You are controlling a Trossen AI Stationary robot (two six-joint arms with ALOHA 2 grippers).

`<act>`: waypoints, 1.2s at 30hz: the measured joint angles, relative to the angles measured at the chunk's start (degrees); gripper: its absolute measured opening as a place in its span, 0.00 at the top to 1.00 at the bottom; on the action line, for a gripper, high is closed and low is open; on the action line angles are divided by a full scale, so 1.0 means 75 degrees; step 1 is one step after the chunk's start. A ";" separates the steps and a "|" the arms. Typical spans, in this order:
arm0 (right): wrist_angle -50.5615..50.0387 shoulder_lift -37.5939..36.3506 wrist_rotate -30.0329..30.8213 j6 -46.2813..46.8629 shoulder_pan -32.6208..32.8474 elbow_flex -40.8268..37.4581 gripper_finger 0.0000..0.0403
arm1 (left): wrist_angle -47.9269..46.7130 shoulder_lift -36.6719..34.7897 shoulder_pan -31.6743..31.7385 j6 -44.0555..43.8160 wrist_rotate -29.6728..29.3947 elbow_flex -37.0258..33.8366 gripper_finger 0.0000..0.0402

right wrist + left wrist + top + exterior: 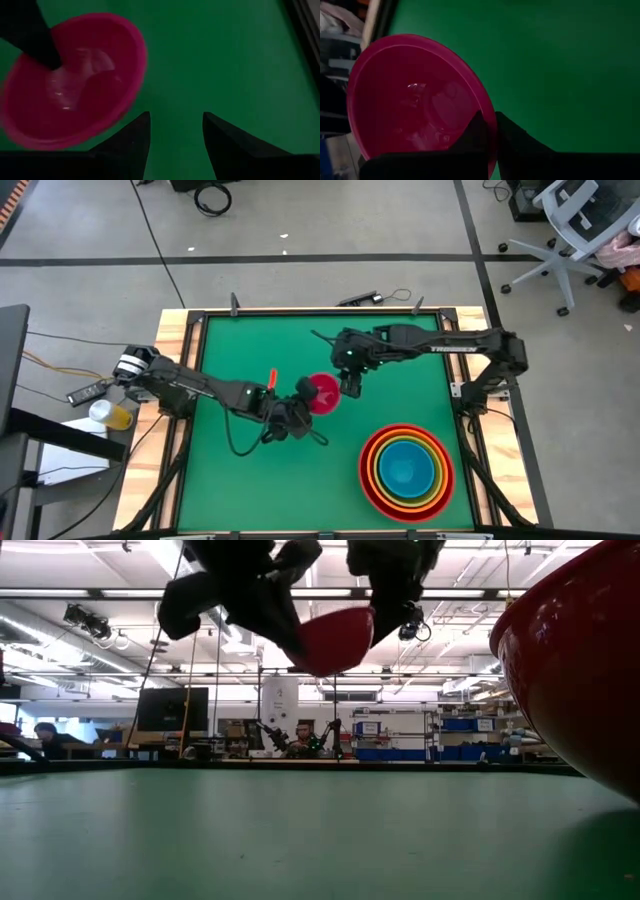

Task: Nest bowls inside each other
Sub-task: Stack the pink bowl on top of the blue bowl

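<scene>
Pink bowl [324, 393] pinched at its rim by left gripper [303, 398], lifted off green table [250, 340] mid-field; right gripper [351, 385] just beside it, fingers spread, holding nothing. Wide bare mat all round. Red stack [406, 470] with orange, yellow-green, blue nested sits near front right edge. Right arm reads TROSSEN

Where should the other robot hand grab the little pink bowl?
Probably on the thin rim. The pink bowl hangs in the air, its rim pinched by the left gripper. The open right gripper sits beside it and could straddle the free edge opposite, one finger inside, one outside.
</scene>
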 joint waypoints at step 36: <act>-0.0278 0.0983 -0.0575 -0.0999 -0.0254 0.1058 0.54 | 0.0453 0.0251 0.0073 -0.0064 -0.0715 -0.0006 0.97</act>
